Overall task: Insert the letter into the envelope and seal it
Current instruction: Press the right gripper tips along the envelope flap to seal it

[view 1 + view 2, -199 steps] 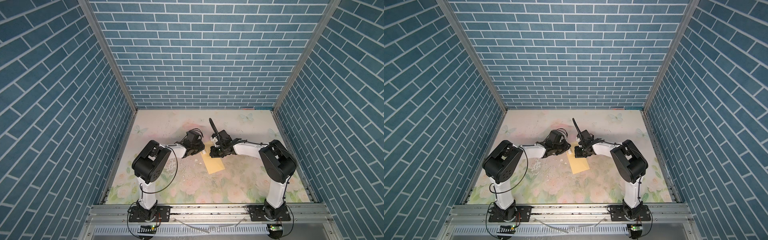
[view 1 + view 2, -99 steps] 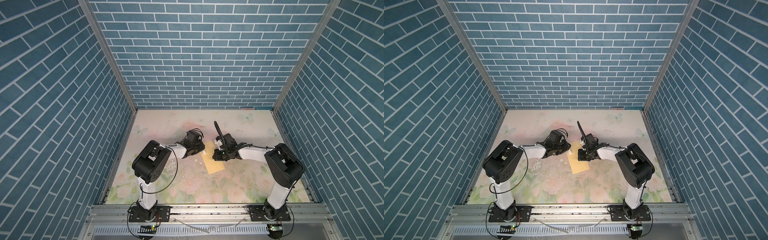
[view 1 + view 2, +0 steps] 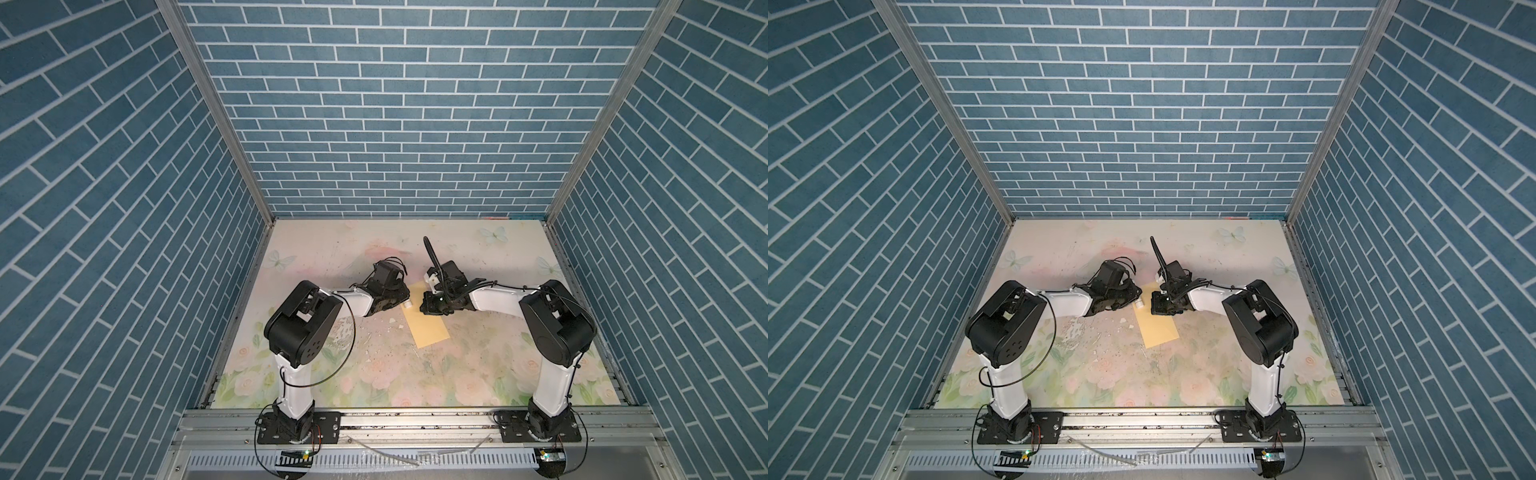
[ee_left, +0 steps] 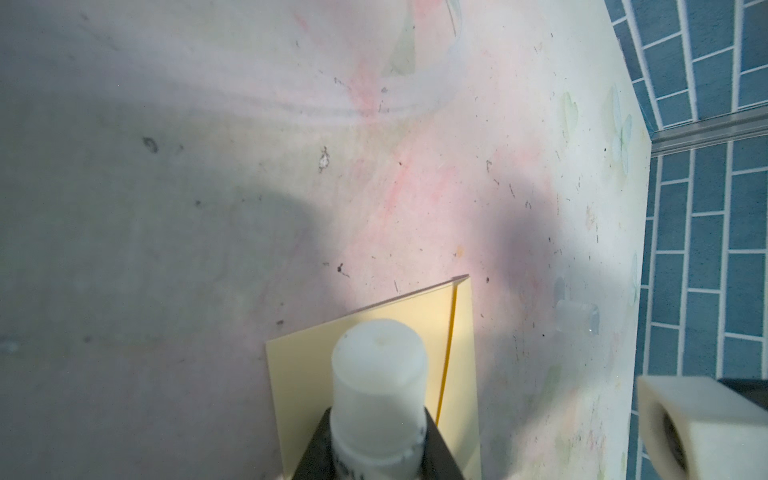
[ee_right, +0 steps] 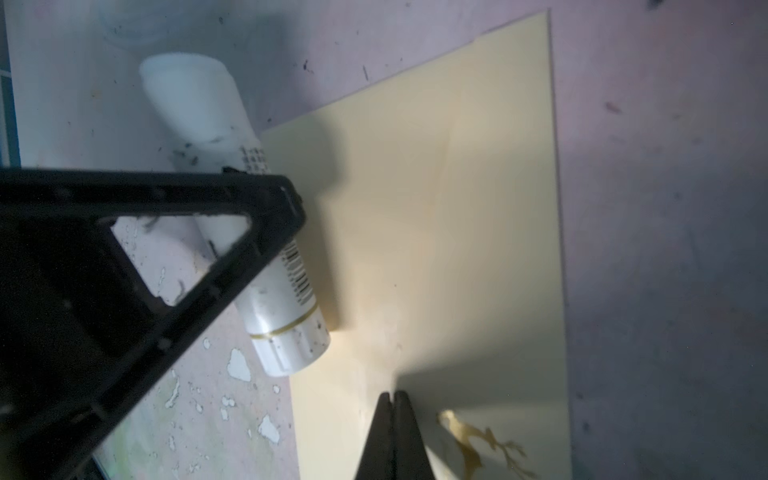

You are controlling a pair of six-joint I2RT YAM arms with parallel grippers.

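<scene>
The yellow-tan envelope (image 3: 428, 332) (image 3: 1158, 330) lies flat on the floral mat in both top views, between the two arms. My left gripper (image 3: 404, 302) (image 4: 378, 424) is shut on a white glue stick (image 4: 378, 374) (image 5: 232, 166), whose capped end hangs over the envelope's (image 4: 457, 332) far corner. My right gripper (image 3: 430, 309) (image 5: 392, 395) is shut with nothing between its fingers. Its tips rest on the envelope (image 5: 478, 208) beside a gold squiggle mark (image 5: 478, 449). The letter is not in view.
A small clear cap (image 4: 577, 318) lies on the mat beyond the envelope. White flecks (image 5: 239, 365) are scattered on the mat left of the envelope. Blue brick walls (image 3: 374, 124) close in three sides, and a metal rail (image 3: 415, 424) runs along the front.
The right arm swung a little to the right and came back, with its shut gripper staying at the envelope's far end. The left arm and the glue stick have not moved.
</scene>
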